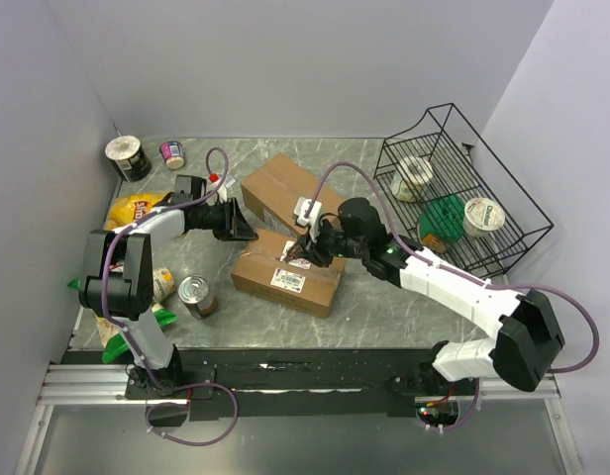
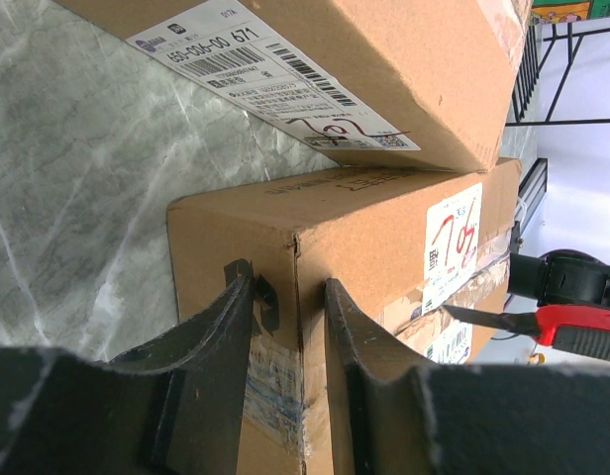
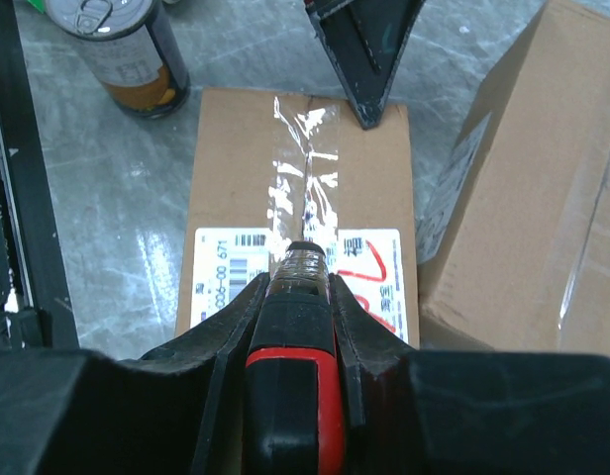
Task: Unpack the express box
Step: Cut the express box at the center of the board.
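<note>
The express box (image 1: 257,269) (image 3: 236,148) (image 2: 384,228) lies flat mid-table, brown, with a clear taped seam and white labels on top. My left gripper (image 1: 251,231) (image 2: 287,277) is at its far-left corner, with one finger on each side of the corner edge, shut on it. My right gripper (image 1: 310,247) (image 3: 300,282) is shut on a red-and-black utility knife (image 3: 295,396) (image 2: 572,322). The knife's nose points along the seam, between the labels. Its blade (image 2: 473,315) reaches the tape.
A second cardboard box (image 1: 280,188) (image 3: 543,178) (image 2: 404,79) leans just behind the flat one. A tin can (image 1: 197,296) (image 3: 127,49) stands front left. A yellow snack bag (image 1: 132,208) and two cups (image 1: 127,156) sit far left. A black wire basket (image 1: 513,213) with containers is on the right.
</note>
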Available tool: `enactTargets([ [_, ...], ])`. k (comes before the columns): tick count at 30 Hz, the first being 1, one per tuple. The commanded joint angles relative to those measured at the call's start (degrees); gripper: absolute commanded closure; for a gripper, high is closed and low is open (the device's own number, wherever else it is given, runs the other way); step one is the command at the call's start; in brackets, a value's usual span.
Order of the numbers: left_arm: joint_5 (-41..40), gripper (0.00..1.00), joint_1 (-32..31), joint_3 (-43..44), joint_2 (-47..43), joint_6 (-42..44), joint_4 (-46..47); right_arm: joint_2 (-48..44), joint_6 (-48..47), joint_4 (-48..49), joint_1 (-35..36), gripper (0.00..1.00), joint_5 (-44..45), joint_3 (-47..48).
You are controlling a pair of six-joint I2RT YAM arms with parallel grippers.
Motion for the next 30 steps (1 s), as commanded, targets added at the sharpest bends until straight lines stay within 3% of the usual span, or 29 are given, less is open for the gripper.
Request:
enactTargets([
  [1, -12.5, 0.64, -0.2, -1.8, 4.3, 5.3, -2.8, -4.2, -1.1, -3.3, 0.1, 1.0, 1.0, 0.4],
  [17, -12.4, 0.65, -0.2, -1.2, 5.2, 5.7, -3.0, -8.2, 0.3, -8.6, -2.0, 1.0, 1.4, -1.3],
  [30, -11.9, 0.65, -0.4, -1.2, 5.5, 5.7, -3.2, -0.3, 4.4, 4.8, -1.7, 1.0, -0.4, 3.8],
])
